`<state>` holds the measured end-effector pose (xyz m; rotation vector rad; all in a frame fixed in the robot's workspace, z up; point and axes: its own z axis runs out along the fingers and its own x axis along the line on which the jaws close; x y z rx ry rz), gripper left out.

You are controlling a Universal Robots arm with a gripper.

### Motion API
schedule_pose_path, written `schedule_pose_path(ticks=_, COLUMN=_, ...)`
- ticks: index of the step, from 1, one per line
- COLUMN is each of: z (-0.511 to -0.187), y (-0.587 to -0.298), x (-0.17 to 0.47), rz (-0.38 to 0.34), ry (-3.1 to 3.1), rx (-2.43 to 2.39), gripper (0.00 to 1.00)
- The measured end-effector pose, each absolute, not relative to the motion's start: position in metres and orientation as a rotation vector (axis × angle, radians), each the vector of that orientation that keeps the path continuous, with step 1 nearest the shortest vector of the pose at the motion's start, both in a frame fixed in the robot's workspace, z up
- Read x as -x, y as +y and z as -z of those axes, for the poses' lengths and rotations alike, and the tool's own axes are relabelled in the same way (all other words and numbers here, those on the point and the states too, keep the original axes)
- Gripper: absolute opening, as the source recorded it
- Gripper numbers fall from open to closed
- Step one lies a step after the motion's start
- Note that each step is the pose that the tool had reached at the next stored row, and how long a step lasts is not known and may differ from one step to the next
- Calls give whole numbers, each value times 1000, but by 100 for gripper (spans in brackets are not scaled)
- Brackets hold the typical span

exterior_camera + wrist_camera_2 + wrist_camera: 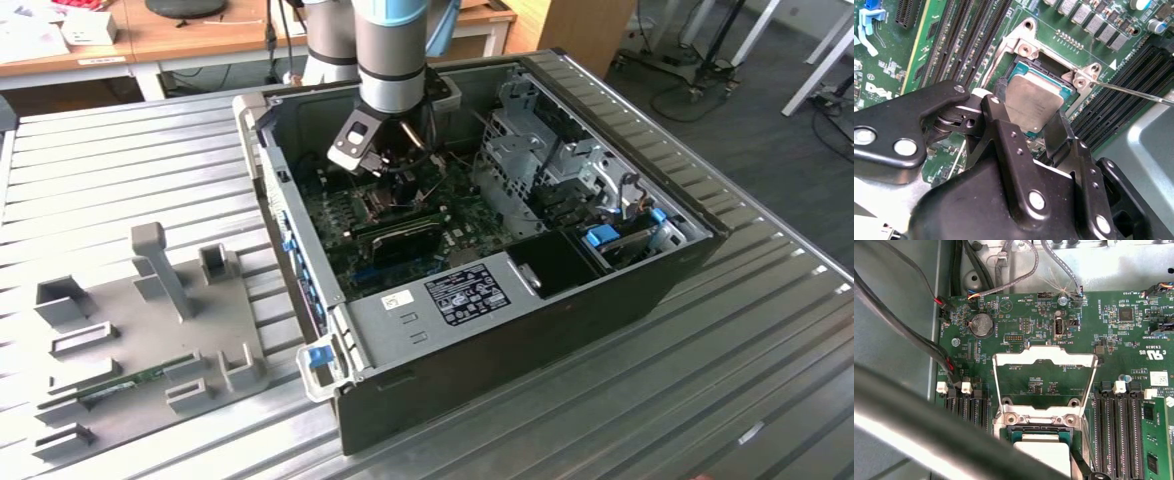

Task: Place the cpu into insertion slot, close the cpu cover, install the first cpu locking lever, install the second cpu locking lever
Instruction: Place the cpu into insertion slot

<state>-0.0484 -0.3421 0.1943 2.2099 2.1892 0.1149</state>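
The cpu (1035, 102) is clamped between the two black fingers (1056, 132) of the gripper (1029, 107), with its dull silver top turned upward; it is held right at the insertion slot (1021, 65), though it cannot be told whether it already rests in the socket or sits just above it. In the first wrist view the cpu cover (1044, 359) is swung open away from the slot, and green board is seen through its window; long black memory slots (1116, 412) are set to either side. A thin metal lever (1134, 92) is extended from the socket's corner. In the exterior view the arm is lowered into an open computer case (587, 310) laid on a ribbed metal table (134, 150); a grey fixture plate (147, 330) is placed at the exterior view's left.
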Motion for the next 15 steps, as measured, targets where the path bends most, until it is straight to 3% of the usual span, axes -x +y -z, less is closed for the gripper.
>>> schedule_pose_path(ticks=15, z=-194, y=-342, x=48, rz=-114, ry=2189, rx=-2210, gripper=54)
